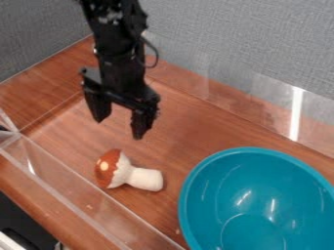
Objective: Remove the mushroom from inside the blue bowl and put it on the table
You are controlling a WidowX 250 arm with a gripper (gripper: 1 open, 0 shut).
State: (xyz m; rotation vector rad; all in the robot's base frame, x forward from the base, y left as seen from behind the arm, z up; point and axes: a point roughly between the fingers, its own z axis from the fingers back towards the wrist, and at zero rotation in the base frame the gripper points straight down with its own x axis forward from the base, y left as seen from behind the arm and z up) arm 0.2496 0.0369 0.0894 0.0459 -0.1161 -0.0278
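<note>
A grey wall (248, 39) backs the scene across the top of the frame, and below it a reddish-brown wood-grain table (53, 83) runs from the upper left down to the right, edged with low clear walls (59, 181). The mushroom (124, 172) lies on its side on the table in the lower left of the centre, its orange-red spotted cap toward the left and its cream stem pointing right, close to the near clear wall. Just to its right, apart from it, the bowl (261, 200) fills the lower right corner, teal-blue, glossy and with nothing in it. Above the mushroom, in the upper left of the centre, the black gripper (117, 112) hangs from its arm (115, 39), pointing down, clear of the mushroom with bare table between them. Its two fingers (143, 121) stand wide apart and grasp nothing. A strip of clear wall also shows at the right edge behind the bowl.
</note>
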